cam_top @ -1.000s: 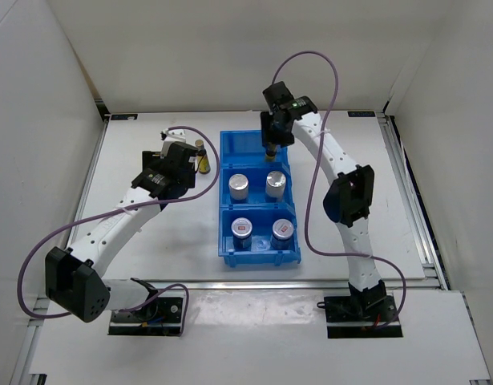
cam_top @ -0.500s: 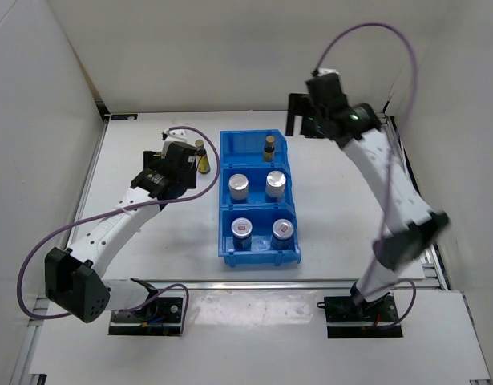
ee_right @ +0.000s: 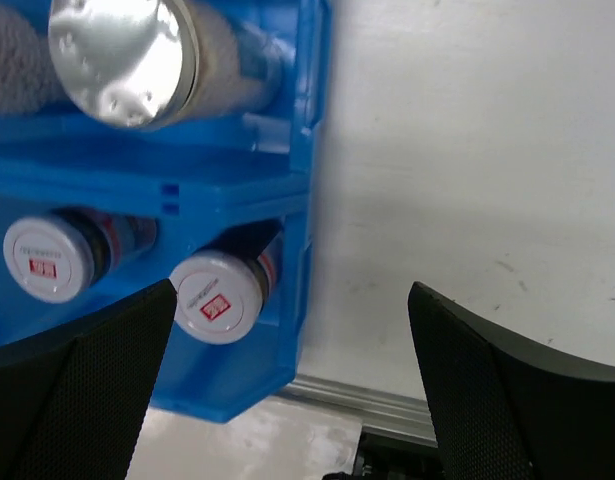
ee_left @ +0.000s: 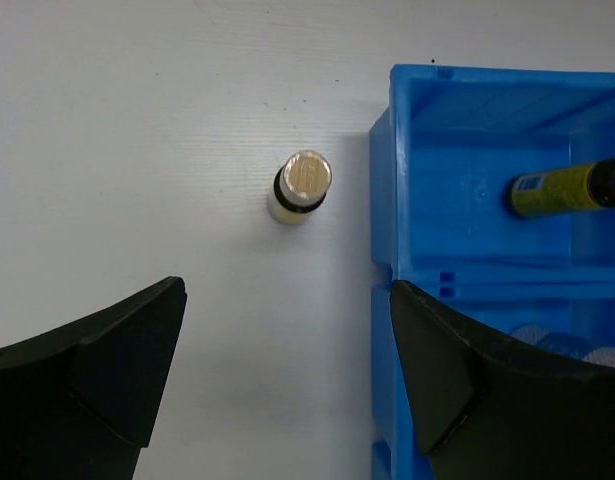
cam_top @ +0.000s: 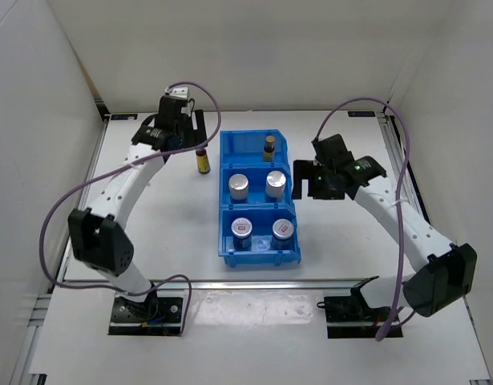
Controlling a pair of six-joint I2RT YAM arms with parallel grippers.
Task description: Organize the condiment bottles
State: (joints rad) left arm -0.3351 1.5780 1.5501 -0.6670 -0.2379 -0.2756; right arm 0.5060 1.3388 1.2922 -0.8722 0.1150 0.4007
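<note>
A blue bin [cam_top: 223, 210] holds five of the condiment bottles. A slim amber one [cam_top: 268, 147] stands in its far compartment. Two white cylinders with silvery tops [cam_top: 239, 186] [cam_top: 276, 184] fill the middle one, and two short jars [cam_top: 242, 229] [cam_top: 282, 229] the near one. Another amber bottle [cam_top: 202, 161] stands on the table left of the bin. My left gripper [cam_top: 188, 132] hangs open just behind that bottle [ee_left: 302, 185], empty. To the right of the bin, my right gripper [cam_top: 307, 181] is open and empty, beside the jars [ee_right: 217, 298].
White walls close in the table on the left, back and right. A metal rail [ee_right: 377, 405] runs along the table's near edge. The bin's right wall [ee_right: 309, 150] lies close to my right gripper's left finger [ee_right: 107, 380].
My right gripper opened, leaving the amber bottle in the far compartment, then swung away and up a little to the right of the bin. My left arm reached farther out toward the table bottle.
</note>
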